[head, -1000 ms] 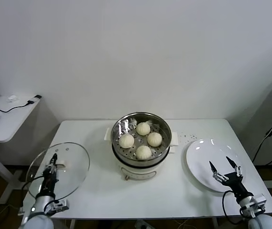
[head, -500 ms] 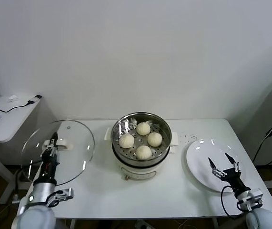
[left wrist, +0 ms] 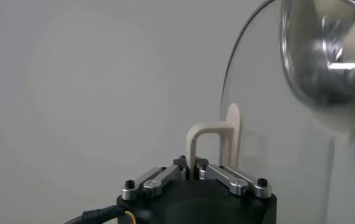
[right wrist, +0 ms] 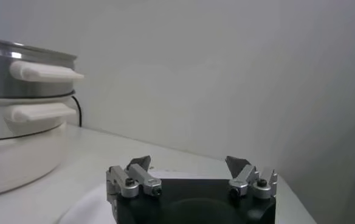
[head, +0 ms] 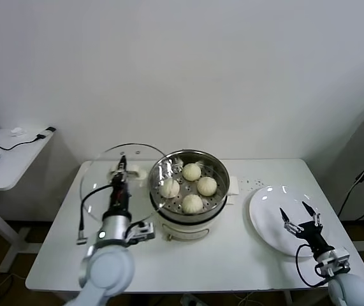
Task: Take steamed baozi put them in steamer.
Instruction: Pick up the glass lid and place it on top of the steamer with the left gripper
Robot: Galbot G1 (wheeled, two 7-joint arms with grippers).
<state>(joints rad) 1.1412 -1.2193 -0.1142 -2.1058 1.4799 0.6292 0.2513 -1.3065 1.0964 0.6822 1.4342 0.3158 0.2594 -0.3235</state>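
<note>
Baozi (head: 192,203) (four) in steamer (head: 217,210)

steamer (right wrist: 19,122) cut off, lid (left wrist: 299,122) edge maybe blurred

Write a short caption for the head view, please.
Left claw holds glass lid beside steamer containing four baozi; right claw open over plate.

Cream-white baozi (head: 192,203), shiny silver steamer (head: 215,201) with dotted perforated floor on white base, clear glass lid (head: 99,185) with cream handle, white plate (head: 268,210), white table (head: 232,255)
</note>
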